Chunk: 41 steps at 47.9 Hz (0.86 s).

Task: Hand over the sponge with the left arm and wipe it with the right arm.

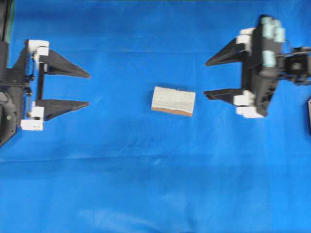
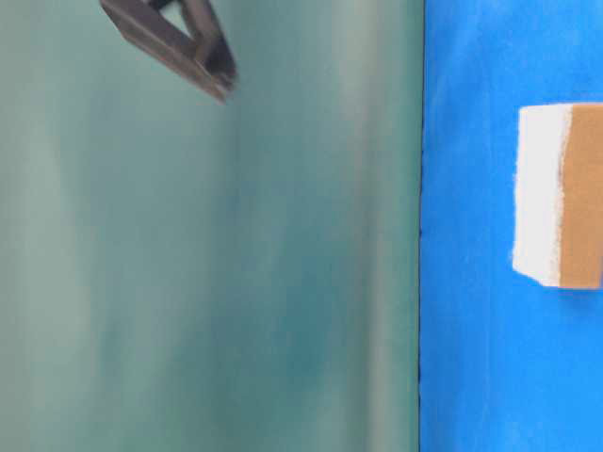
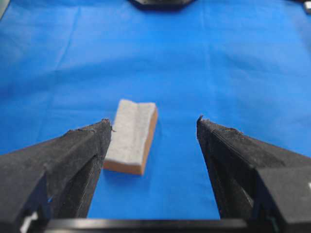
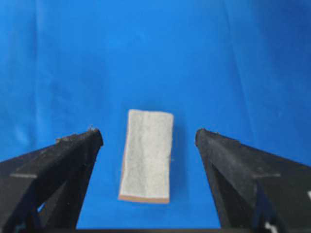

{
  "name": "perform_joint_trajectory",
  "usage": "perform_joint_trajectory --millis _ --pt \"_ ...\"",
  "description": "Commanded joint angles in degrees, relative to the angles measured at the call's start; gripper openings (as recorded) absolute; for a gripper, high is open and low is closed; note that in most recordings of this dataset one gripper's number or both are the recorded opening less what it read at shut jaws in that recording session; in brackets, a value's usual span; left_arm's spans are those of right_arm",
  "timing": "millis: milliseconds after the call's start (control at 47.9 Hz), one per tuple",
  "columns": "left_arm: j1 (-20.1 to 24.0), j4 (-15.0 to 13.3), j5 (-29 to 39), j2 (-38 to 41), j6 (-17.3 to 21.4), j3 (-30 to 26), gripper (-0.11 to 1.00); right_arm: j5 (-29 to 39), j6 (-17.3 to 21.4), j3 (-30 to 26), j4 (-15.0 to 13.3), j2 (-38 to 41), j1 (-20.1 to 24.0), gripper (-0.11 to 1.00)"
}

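Both arms' jaws gape apart; the sponge [image 1: 173, 101] lies untouched between them, nearer the right arm [image 1: 206, 77].

Grey-white sponge [image 1: 173, 101], orange-brown underside, lying flat, mid-cloth, untouched
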Motion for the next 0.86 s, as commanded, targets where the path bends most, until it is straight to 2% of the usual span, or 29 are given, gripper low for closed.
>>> perform_joint_trajectory --millis 0,188,313,438,605,710,835 --pt "-0.09 0.09 2.11 -3.16 -0.09 -0.26 0.68 0.62 0.09 0.79 0.09 -5.1 0.09 0.74" --pt "-0.09 0.0 10.28 -10.46 0.44 0.18 0.68 3.16 0.0 5.1 0.09 -15.64 0.09 0.74" --pt "-0.09 0.09 13.36 -15.47 0.53 2.02 0.68 3.87 0.0 9.32 0.09 -22.32 0.09 0.74" --pt "-0.09 0.0 14.24 -20.57 0.53 4.92 0.68 4.39 0.09 15.03 0.18 -30.06 0.18 0.74" --pt "-0.09 0.0 15.12 -26.98 0.44 9.32 0.68 4.13 0.09 22.68 1.67 -38.5 0.18 0.74" --pt "-0.09 0.0 15.03 -29.0 0.09 11.6 0.68 3.25 0.09 26.46 3.25 -41.75 0.09 0.74" --pt "-0.09 0.0 14.94 -30.32 -0.35 13.45 0.68 0.62 0.09 27.86 5.27 -43.07 0.18 0.73"
